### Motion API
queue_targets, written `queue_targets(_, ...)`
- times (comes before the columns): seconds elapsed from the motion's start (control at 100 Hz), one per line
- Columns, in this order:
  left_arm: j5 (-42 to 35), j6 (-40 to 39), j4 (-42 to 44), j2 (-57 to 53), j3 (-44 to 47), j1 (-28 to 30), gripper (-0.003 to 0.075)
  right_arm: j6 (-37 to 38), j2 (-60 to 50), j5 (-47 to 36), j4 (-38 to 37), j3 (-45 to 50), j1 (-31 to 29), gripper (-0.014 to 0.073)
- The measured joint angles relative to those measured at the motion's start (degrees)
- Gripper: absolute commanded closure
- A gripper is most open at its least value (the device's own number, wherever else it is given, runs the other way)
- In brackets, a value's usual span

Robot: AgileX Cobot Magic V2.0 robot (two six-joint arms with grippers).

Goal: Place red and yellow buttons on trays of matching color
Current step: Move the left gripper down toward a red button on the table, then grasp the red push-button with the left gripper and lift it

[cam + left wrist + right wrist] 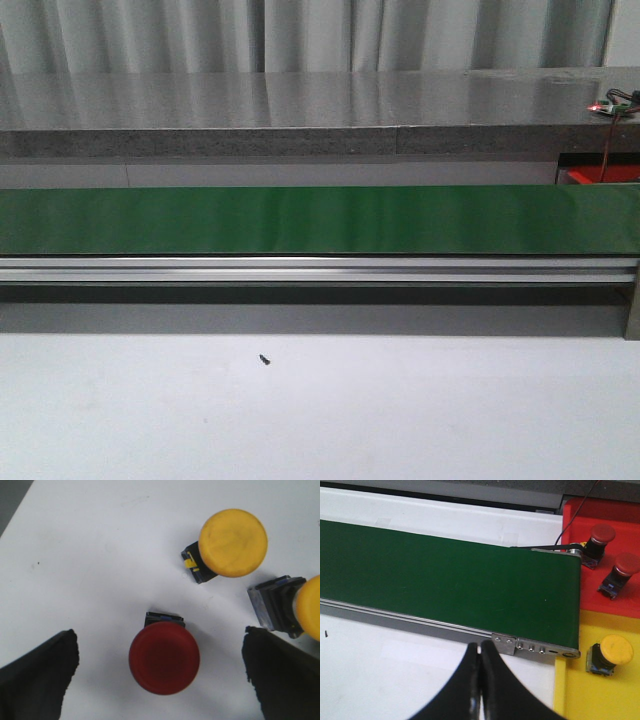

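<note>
— What colours are on the white bench [100, 555]?
— One red button [164, 657] and two yellow buttons [233, 542] [309, 607], each on a dark base; one yellow button's base shows a yellow tab.
— And the conveyor belt [445, 585]?
— Plain dark green, edged with a silver rail [320, 268]. Beside its end sit a red tray [610, 555] with two dark-red buttons [602, 532] [626, 564], and a yellow tray [600, 690] with a yellow button [616, 650].
— The tools?
— Both black: left tool [160, 675], right tool [480, 685].
</note>
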Motion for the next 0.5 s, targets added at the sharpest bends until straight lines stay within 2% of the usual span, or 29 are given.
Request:
queue_targets(0.39,-2.2,0.0,2.7,3.9,-0.4,0.0,0.0103,0.0,0.0,0.0,0.0,0.0,0.0,0.0659)
queue_targets(0.5,-2.3,0.0,2.7,4.2,-0.4,0.0,0.0181,0.0,0.0,0.0,0.0,0.0,0.0,0.0659)
